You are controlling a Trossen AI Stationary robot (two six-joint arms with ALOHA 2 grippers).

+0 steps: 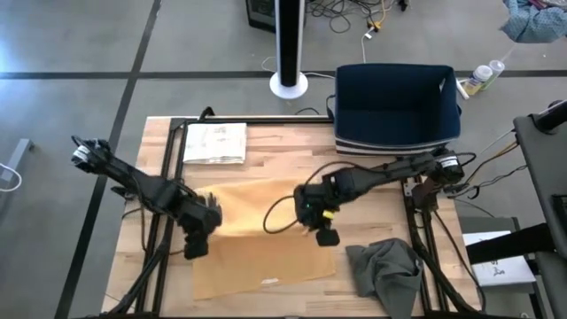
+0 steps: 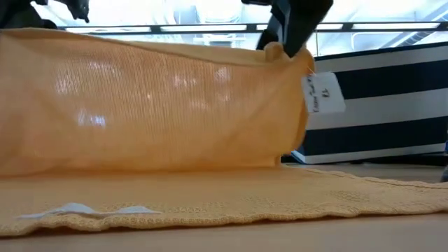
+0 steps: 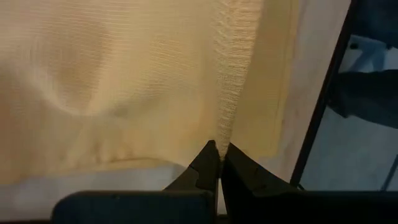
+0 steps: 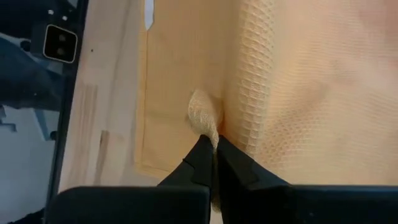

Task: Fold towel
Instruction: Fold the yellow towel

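Left hand (image 3: 218,163) clamped tight on the towel (image 1: 257,239) edge, cloth pinched between its fingertips. Right hand (image 4: 213,157) same: closed on a bunched corner, by the white tag (image 2: 323,93).

Both hands are over the middle of the bench (image 1: 266,142), left one at the towel's left side, right one at its right side. The far edge is lifted between them and hangs as a curtain in the low view; the near half lies flat on the bench.

Looks like mid first fold: far edge picked up, being carried toward the near edge.

Next move, my read: bring both hands forward and down together at matched height, lay the lifted edge onto the near hem, then release. Uneven travel would skew the fold.

Off to the side: grey cloth (image 1: 385,270) just right of the towel, striped navy bin (image 1: 396,111) behind, paper (image 1: 214,143) at back left.
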